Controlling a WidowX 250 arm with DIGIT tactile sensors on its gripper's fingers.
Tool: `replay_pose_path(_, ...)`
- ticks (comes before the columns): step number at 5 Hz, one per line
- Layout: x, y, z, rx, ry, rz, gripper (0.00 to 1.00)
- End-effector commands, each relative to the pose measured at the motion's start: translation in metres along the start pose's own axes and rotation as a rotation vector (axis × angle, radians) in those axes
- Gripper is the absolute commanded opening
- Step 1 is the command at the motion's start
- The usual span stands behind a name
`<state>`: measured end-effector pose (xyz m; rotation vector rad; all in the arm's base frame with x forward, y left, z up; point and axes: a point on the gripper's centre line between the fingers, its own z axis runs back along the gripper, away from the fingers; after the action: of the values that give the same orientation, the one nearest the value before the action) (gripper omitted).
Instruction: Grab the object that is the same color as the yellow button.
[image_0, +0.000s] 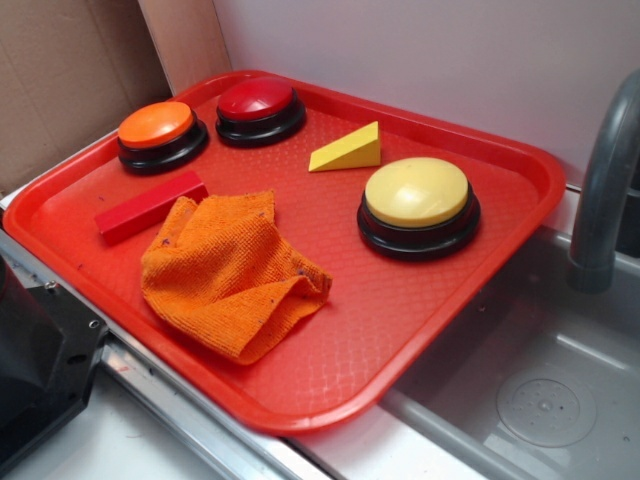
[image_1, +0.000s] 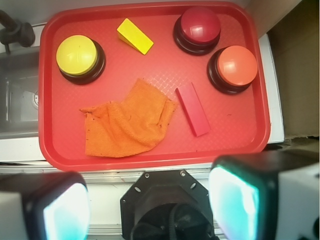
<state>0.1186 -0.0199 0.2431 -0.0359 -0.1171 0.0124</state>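
Observation:
A small yellow wedge block, the object (image_0: 348, 149) (image_1: 134, 36), lies on the red tray (image_0: 420, 330) (image_1: 235, 135) between the red button and the yellow button (image_0: 417, 192) (image_1: 76, 55), a pale-yellow dome on a black base. My gripper (image_1: 150, 205) is open, high above the tray's near edge, with nothing between its fingers (image_1: 235, 205). The wedge is far from it, at the tray's far side. The exterior view shows no gripper.
An orange cloth (image_0: 230, 275) (image_1: 127, 120) lies crumpled mid-tray. A red bar (image_0: 150, 205) (image_1: 193, 108), an orange button (image_0: 160, 130) (image_1: 235, 67) and a red button (image_0: 258, 105) (image_1: 199, 27) share the tray. A sink (image_0: 540, 390) with a grey faucet (image_0: 605, 190) adjoins it.

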Motion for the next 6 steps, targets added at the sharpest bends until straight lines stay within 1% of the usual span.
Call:
replay_pose_path(1, 0.000, 0.000, 0.000, 0.000, 0.000, 0.000, 1.00)
replay_pose_path(2, 0.040, 0.006, -0.025, 0.043, 0.034, -0.223, 1.00)
replay_pose_path(3, 0.076, 0.005, -0.053, 0.021, 0.025, -0.351, 1.00)
replay_pose_path(4, 0.111, 0.007, -0.084, 0.030, 0.018, -0.494, 1.00)
replay_pose_path(5, 0.136, -0.001, -0.116, 0.059, 0.030, -0.573, 1.00)
replay_pose_path(6, 0.153, -0.011, -0.135, 0.069, 0.010, -0.632, 1.00)
